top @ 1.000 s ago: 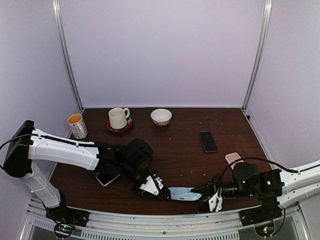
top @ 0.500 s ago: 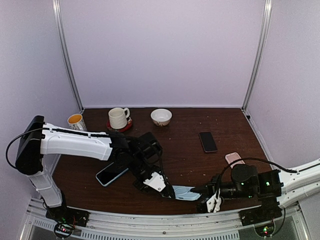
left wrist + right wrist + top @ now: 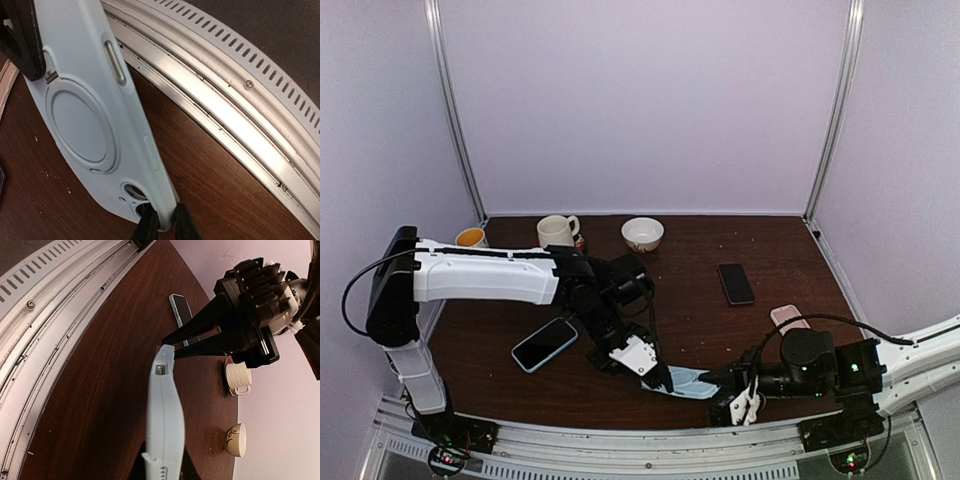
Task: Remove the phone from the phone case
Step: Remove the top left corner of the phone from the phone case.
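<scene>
Both reaching low, converging: left gripper, right gripper, each clamped on opposite end of phone case.

Phone case bars near edge, open table toward black phone

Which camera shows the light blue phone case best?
The left wrist view: the phone case takes up its left part, showing its back, round ring and camera hole. The right wrist view shows only its thin edge; the top view, a small sliver.
</scene>
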You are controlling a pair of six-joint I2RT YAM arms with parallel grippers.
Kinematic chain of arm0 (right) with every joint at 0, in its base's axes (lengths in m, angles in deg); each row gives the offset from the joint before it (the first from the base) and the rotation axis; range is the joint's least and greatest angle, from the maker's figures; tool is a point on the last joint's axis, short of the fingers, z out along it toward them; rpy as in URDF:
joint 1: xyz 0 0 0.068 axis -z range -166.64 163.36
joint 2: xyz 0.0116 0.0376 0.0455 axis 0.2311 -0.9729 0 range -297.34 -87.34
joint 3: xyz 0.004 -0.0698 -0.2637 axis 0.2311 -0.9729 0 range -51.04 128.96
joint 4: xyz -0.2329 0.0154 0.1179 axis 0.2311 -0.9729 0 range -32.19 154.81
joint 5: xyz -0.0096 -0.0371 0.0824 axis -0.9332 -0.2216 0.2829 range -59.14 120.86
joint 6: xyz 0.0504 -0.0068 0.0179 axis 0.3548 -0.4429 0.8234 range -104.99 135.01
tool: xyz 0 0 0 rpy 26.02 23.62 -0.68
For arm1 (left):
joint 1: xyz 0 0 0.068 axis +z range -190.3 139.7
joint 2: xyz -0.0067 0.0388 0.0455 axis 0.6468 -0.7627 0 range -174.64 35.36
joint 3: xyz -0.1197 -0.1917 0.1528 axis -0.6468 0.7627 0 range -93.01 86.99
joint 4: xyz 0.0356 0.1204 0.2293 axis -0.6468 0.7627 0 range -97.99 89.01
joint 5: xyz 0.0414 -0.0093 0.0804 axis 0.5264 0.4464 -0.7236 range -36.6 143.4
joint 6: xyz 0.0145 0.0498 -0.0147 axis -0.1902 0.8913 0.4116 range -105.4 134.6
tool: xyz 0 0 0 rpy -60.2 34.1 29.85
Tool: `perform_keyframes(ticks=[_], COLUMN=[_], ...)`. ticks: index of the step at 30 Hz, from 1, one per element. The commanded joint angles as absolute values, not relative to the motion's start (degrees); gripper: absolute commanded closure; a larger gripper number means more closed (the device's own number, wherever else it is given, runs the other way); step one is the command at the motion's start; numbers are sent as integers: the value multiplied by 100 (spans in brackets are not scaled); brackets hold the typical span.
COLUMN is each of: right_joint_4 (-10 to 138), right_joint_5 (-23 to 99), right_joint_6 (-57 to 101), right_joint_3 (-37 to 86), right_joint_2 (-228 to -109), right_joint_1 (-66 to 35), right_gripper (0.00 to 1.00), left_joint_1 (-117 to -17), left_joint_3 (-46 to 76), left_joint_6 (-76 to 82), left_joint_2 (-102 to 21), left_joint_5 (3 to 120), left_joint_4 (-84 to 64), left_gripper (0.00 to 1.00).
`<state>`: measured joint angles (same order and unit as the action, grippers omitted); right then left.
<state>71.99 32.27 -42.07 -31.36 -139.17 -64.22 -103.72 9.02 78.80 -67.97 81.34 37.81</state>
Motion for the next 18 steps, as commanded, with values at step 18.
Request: perform_keyframes(ticks=[18], right_joint_4=[7173], right_joint_5=[3660], right_joint_6=[-4180], right_joint_3=[-3075], right_joint_2=[-14140], right_joint_1=[-6785], right_gripper=[100], left_joint_1=[-10152], left_joint_3=[-258], left_joint_6=[8327], left_joint_2=[-7007], left_joint_5=[8036], left_joint_4=[4095], left_gripper=[99])
